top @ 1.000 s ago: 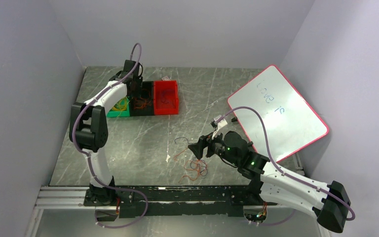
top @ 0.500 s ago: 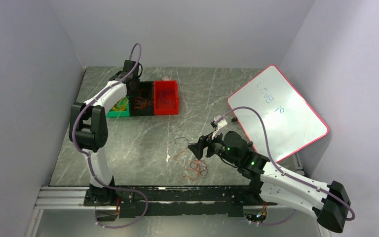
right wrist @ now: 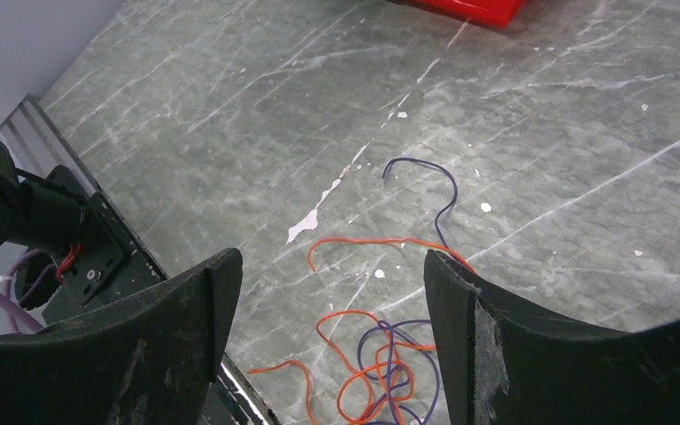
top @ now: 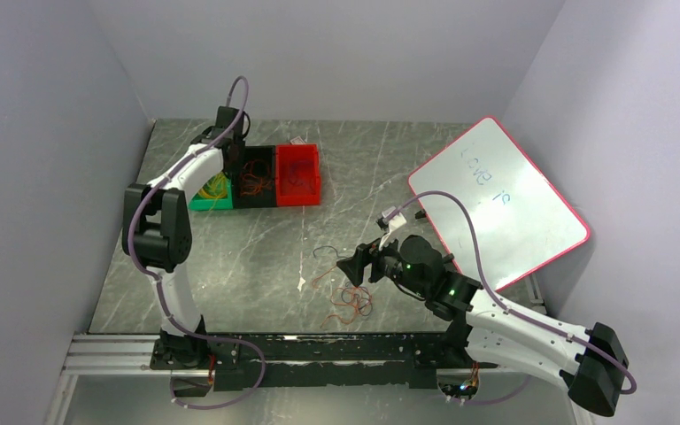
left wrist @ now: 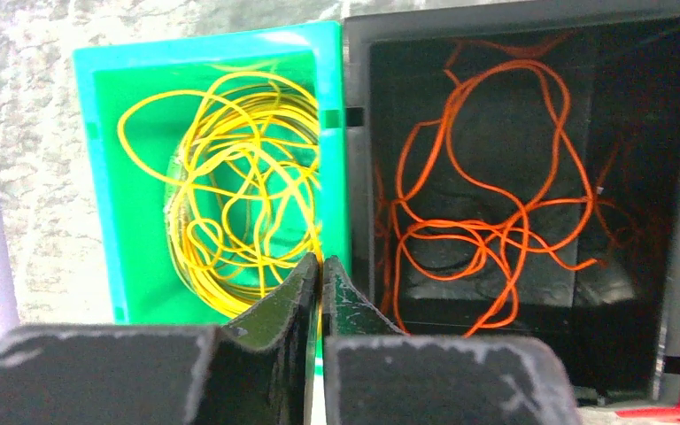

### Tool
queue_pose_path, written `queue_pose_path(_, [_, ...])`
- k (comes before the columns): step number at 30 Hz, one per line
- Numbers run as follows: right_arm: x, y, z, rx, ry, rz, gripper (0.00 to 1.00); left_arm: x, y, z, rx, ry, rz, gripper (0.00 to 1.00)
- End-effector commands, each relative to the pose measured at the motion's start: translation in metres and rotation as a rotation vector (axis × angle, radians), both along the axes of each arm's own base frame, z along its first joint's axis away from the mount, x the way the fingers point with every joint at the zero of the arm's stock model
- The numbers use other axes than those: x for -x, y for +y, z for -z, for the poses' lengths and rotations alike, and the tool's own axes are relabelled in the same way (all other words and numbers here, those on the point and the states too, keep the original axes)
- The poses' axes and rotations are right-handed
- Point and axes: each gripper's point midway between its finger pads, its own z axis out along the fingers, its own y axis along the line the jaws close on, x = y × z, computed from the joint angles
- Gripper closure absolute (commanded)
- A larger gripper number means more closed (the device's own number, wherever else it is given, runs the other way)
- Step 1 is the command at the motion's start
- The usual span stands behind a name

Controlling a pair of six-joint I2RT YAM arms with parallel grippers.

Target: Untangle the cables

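Wire in thin, limp loops lies in four places before you. Your loose tangle [right wrist: 381, 367] of orange and dark purple cables rests on the table [top: 257, 248], near its front edge and just ahead of your right gripper [right wrist: 332, 266]. One dark strand [right wrist: 452, 183] curls away from the knot toward the far side, and an orange strand [right wrist: 363, 240] arcs beside it. The tabletop is smooth and grey, veined with white like marble and flecked with pale chips.

Your right gripper's broad black fingers stand wide apart with nothing between them, poised above the knot without touching it.

At the far left, three rectangular plastic bins sit side by side with their walls touching. A green bin [left wrist: 97, 177] holds a coil of yellow cables [left wrist: 230, 204], a black bin [left wrist: 359, 133] holds looping orange cables [left wrist: 487, 212], and a red bin [top: 297, 174] stands next to it. Your left gripper [left wrist: 320, 274] hangs over the wall shared by the green and black bins. Its scuffed dark fingers are pressed together tip to tip, gripping a yellow cable.

A white board [top: 496, 199] with a red rim sits askew at the right of the table, faint writing on it, well apart from the tangle. Your right arm's lilac hose [top: 471, 237] arches across the board's near corner.
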Motion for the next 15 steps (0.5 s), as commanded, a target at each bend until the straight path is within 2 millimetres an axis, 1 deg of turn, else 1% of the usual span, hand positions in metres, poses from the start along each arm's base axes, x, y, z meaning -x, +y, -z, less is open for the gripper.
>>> queue_pose_path(1, [-0.001,0.001,-0.005,-0.009,-0.016,-0.007,0.21,-0.003,0.022,-0.013,0.013,-0.032,-0.036,0.93])
queue_pose_path(4, [0.0,0.002,-0.005,-0.012,-0.014,-0.009,0.21,-0.004,0.032,-0.012,0.041,-0.034,-0.047,0.93])
queue_pose_path(8, [0.0,0.003,-0.004,-0.014,-0.012,-0.011,0.21,-0.007,0.038,-0.009,0.114,-0.035,-0.04,0.93])
queue_pose_path(10, [0.0,0.002,-0.005,-0.015,-0.013,-0.011,0.21,-0.011,0.039,-0.005,0.152,-0.03,-0.027,0.93])
queue_pose_path(11, [0.0,0.002,-0.005,-0.016,-0.012,-0.011,0.21,-0.012,0.037,-0.003,0.164,-0.029,-0.016,0.93])
queue_pose_path(15, [0.001,0.002,-0.004,-0.016,-0.011,-0.01,0.21,-0.019,0.029,0.011,0.216,0.005,0.022,0.93])
